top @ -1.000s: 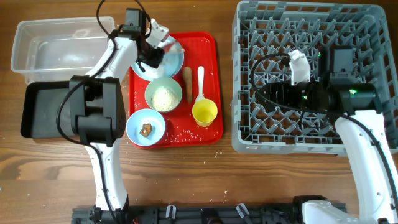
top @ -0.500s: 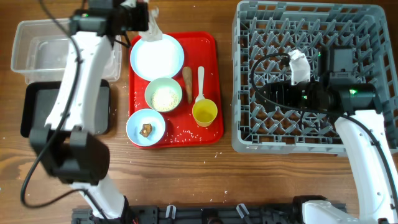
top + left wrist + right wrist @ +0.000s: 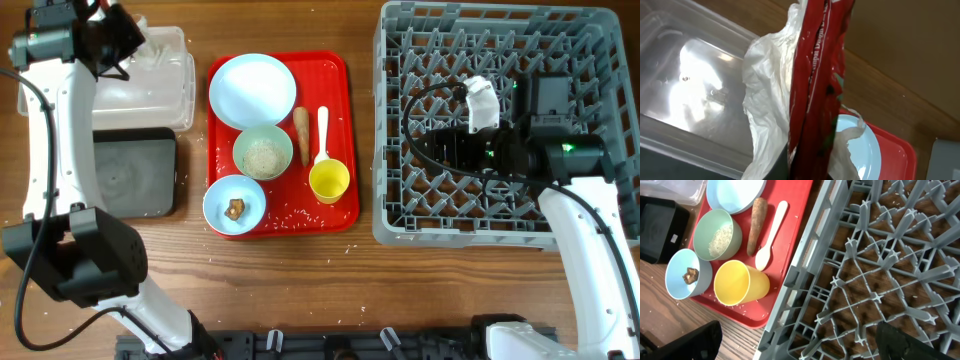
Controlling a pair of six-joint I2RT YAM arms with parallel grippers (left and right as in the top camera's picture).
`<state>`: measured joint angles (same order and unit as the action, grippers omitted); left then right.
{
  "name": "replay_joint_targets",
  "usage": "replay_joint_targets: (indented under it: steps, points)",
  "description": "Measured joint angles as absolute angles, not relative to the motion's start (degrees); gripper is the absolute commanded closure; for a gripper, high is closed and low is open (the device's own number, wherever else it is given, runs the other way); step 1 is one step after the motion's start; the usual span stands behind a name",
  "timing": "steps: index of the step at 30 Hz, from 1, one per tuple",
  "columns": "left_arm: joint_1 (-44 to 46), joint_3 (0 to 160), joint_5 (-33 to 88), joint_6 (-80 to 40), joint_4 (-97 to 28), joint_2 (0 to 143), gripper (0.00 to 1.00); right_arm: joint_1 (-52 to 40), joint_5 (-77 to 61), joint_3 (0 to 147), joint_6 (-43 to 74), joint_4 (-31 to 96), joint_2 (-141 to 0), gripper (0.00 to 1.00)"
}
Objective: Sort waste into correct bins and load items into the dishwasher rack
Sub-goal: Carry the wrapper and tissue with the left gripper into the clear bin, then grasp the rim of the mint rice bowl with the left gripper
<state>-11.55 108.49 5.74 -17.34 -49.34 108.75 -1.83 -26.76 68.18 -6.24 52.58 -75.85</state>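
Toward the table's 10 o'clock corner, overhead, the left end effector hangs over the clear tub; its load is hard to make out there. The left wrist view shows it clenched on the red wrapper and white napkin, their long axis running 12 to 6, with the tub floor at 9 o'clock. The right wrist view shows the right end effector spread wide and empty above the rack, so the left arm is nearer for the drop.
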Motion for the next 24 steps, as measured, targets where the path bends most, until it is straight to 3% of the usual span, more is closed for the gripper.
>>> replay_joint_targets:
  steps: [10,17,18,19,21,24]
  points:
    - [-11.4,108.5,-4.1,-33.5,-49.7,109.0,0.96,-1.8,-26.8,68.2,-5.9,52.2,-75.9,0.0]
    - [-11.4,108.3,-5.1,-35.6,-44.8,115.8,0.92,-1.8,-26.8,68.2,-3.2,52.2,-75.9,0.0]
    - [-11.4,108.3,-5.1,-35.7,-43.5,116.7,0.87,-1.8,-26.8,68.2,-2.7,52.2,-75.9,0.0]
    - [-11.4,108.2,-5.2,-35.9,-42.3,117.7,0.75,-1.8,-26.8,68.2,-2.3,52.3,-75.9,0.0]
    - [-11.4,108.2,-5.3,-36.3,-40.6,119.5,0.0,-1.8,-26.8,68.2,-1.8,52.5,-75.9,0.0]
    - [-11.4,108.2,-5.3,-36.2,-40.3,121.6,0.0,-1.8,-26.8,68.2,-1.5,53.1,-75.9,0.0]
